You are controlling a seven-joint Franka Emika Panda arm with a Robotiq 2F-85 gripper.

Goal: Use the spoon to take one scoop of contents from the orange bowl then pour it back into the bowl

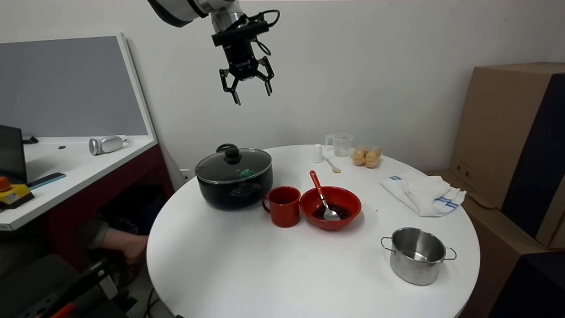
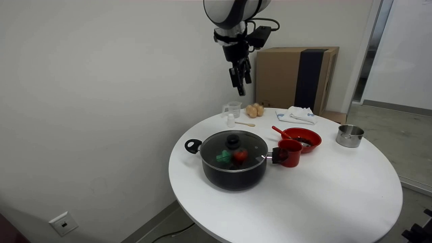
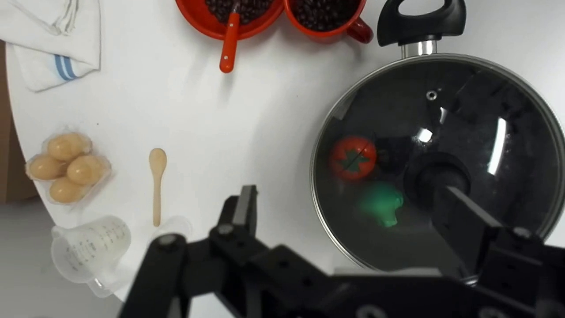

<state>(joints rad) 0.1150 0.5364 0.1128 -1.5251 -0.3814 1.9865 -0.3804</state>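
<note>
Both spoon (image 3: 231, 39) and red bowl (image 3: 196, 17) run off the wrist view's top.

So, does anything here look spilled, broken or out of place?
Nothing stands out: the spoon rests in the orange bowl among dark beans, the lid sits on the black pot, and I see no obvious spill.

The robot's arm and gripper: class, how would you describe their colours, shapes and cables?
The arm is rounded and white, banded in black. The gripper is black, with two angular, jointed fingers; pale round bolt heads show in the wrist view. Black cables loop out above it. No lettering is readable.
</note>
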